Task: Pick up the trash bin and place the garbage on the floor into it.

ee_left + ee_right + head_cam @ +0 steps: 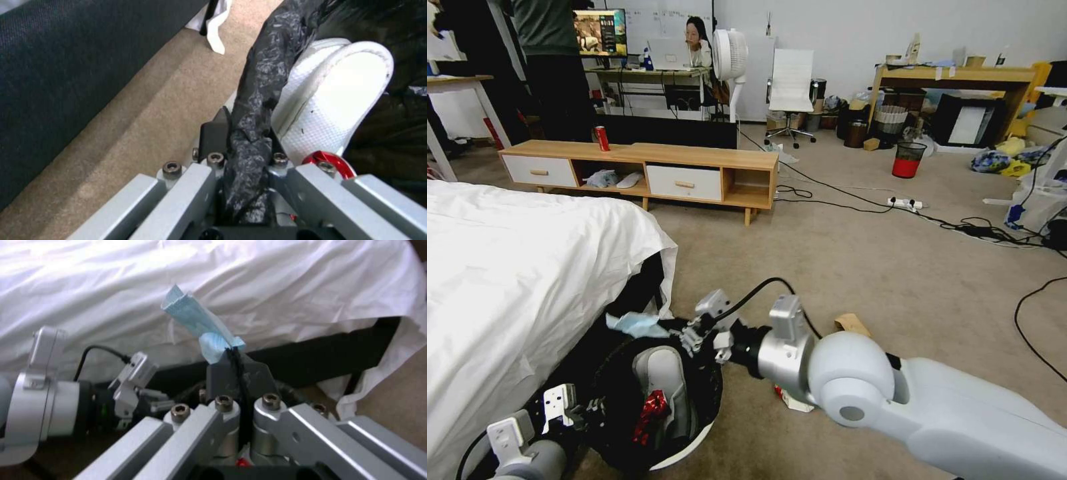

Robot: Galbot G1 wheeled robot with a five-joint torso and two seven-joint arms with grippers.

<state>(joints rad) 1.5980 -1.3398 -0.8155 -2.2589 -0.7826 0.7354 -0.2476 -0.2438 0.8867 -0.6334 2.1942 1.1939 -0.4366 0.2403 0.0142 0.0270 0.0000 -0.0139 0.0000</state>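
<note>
The trash bin [684,445], white with a black bag over its rim, sits low beside the bed [514,280], its one white edge showing at the bottom. The left gripper [590,407] is clamped on the bag-covered rim nearest the bed; in the left wrist view its two fingers [214,133] pinch the bunched black bag [258,100] between them. Inside the bin lie two white slippers [660,380] and one crushed red can [650,410]; the can's red edge also shows beside the gripper frame in the left wrist view.

The right gripper [690,331] is at the far rim of the bin, next to the hanging white sheet. Its two fingers [222,376] are pressed together on one light blue face mask, which sticks up from the fingertips in front of the sheet. In the head view the same blue face mask lies just over the bin's edge.

On the carpet [894,280] two pieces of litter are left near the right arm: one brown paper bag [852,324] just past the forearm and one red-and-white wrapper [790,399] partly hidden under the arm. Several black cables cross the floor farther off. One upright red can [602,138] stands on the low wooden cabinet [694,157], and one small black mesh bin [908,159] with a red bottom stands well apart near the far desk.
</note>
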